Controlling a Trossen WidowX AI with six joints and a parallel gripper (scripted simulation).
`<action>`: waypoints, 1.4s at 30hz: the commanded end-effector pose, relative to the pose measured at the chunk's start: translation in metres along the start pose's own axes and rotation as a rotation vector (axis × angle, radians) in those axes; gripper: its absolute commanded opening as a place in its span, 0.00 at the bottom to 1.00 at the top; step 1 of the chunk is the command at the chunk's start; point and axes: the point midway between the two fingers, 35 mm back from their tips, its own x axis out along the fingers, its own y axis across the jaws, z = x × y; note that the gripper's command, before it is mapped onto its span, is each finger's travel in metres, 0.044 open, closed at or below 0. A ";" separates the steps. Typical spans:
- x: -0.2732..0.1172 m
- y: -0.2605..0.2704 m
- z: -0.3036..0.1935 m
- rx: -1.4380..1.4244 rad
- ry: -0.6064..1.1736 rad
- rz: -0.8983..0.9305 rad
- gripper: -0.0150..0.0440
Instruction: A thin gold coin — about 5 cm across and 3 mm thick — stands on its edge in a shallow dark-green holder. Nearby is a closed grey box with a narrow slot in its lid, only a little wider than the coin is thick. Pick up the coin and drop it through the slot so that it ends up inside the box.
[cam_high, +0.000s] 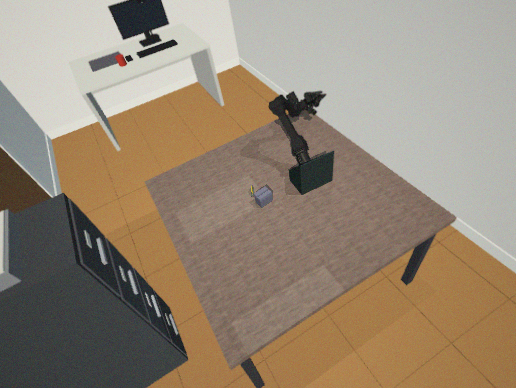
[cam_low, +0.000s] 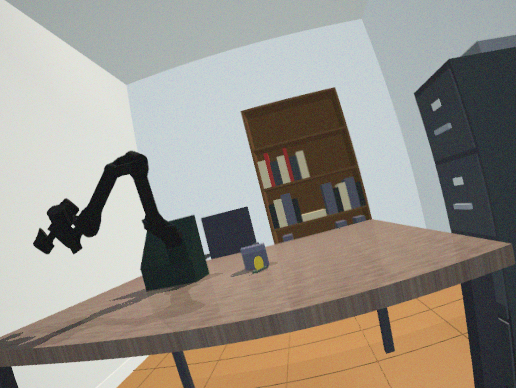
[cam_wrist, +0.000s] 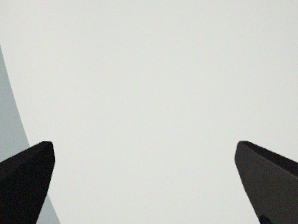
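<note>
In the top view, the thin gold coin (cam_high: 252, 190) (cam_low: 258, 263) stands on its edge near the middle of the frame, just beside the small closed grey-blue box (cam_high: 263, 197) (cam_low: 254, 256) with a narrow dark slot in its lid. Both are on the brown wood-grained table (cam_high: 300, 260) (cam_low: 320, 280). In the exterior view they appear at the centre, the coin in front of the box, with a little of the shallow dark-green holder (cam_low: 257, 270) showing under it. The black jointed robot arm (cam_high: 288, 127) (cam_low: 102, 192) rises beside a dark-green angular block (cam_high: 320, 172) (cam_low: 196, 250) and reaches to the upper right of the top view, the left of the exterior one. Its black parallel-jaw gripper (cam_high: 320, 96) (cam_low: 59, 246) (cam_wrist: 147, 151) is well apart from the coin; in the wrist view its fingers are spread wide at lower left and lower right, only pale wall between them.
</note>
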 end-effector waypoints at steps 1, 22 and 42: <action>-0.002 -0.002 0.000 -0.008 0.002 -0.010 0.89; -0.271 -0.101 0.025 -1.515 0.861 -0.730 0.53; -0.504 0.035 0.102 -2.015 2.522 -0.279 0.53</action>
